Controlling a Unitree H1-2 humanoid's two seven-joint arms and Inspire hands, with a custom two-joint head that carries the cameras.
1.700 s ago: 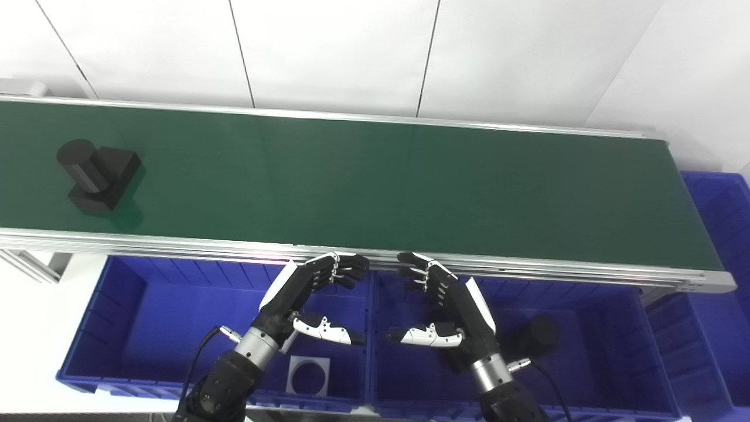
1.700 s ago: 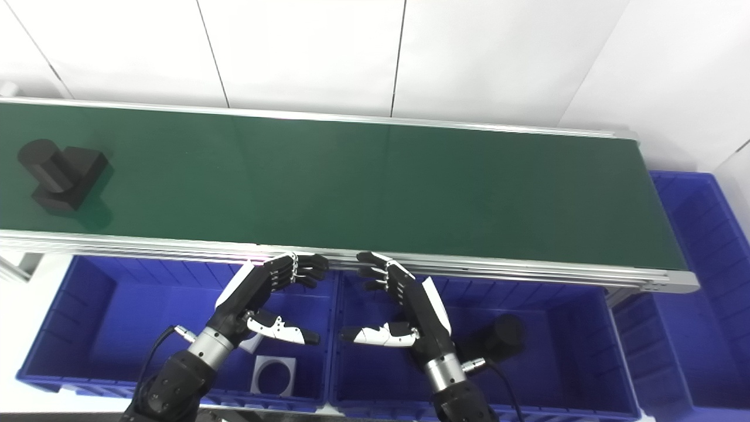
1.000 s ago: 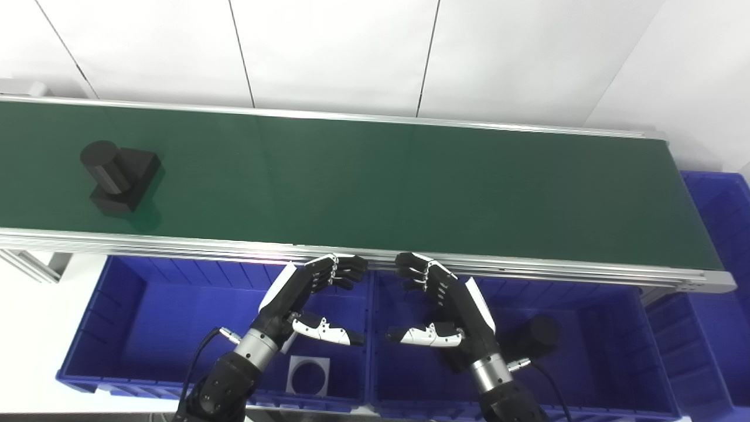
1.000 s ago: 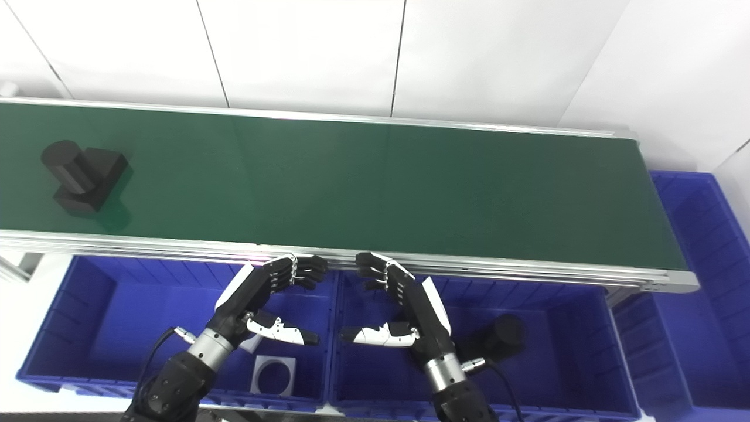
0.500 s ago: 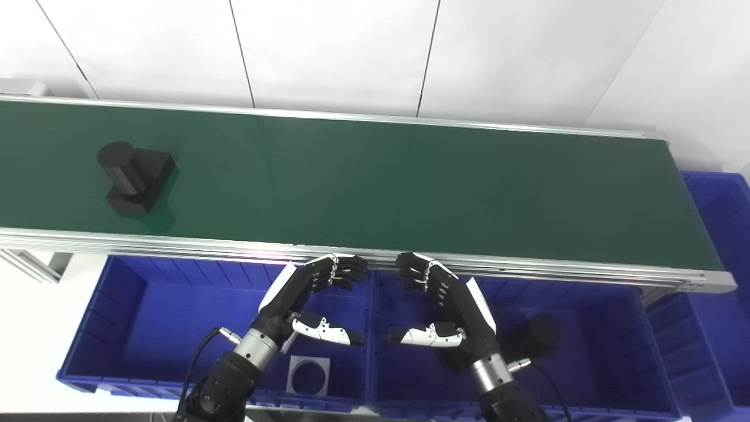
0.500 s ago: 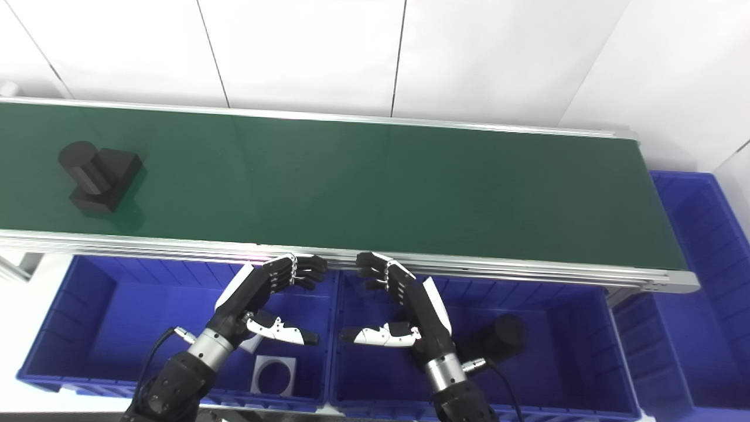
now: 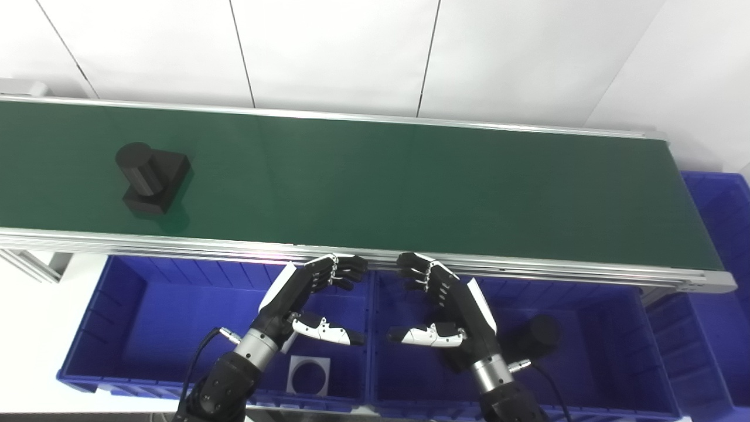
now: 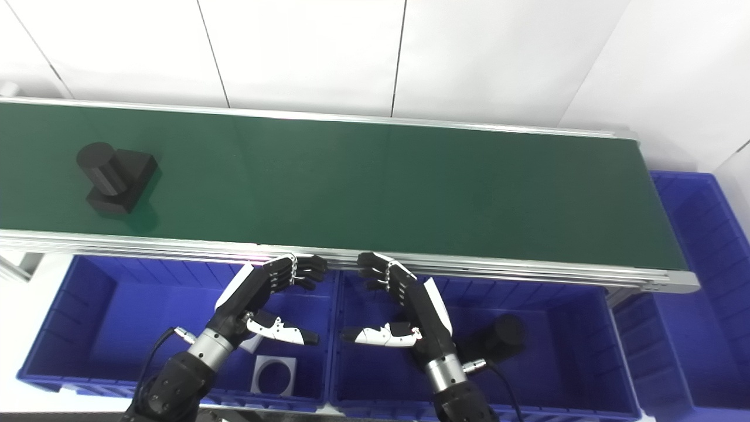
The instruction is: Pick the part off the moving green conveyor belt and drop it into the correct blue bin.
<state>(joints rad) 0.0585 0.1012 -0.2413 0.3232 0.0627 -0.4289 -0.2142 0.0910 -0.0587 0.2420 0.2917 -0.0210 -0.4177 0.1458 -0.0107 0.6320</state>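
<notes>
A black part (image 7: 151,176), a cylinder on a square block, rides the green conveyor belt (image 7: 375,181) at its left end. My left hand (image 7: 304,296) is open and empty, held over the left blue bin (image 7: 117,316) just below the belt's front rail. My right hand (image 7: 445,305) is open and empty over the middle blue bin (image 7: 615,328). Both hands are far right of the part. The part also shows in the right eye view (image 8: 115,175).
A black cylinder (image 7: 536,334) lies in the middle bin beside my right wrist. A flat grey square plate with a round hole (image 7: 309,375) lies in the left bin. A third blue bin (image 7: 718,217) stands past the belt's right end. A white wall runs behind.
The black part has ridden the belt to the right, toward the middle. Both hands have stayed where they were, open.
</notes>
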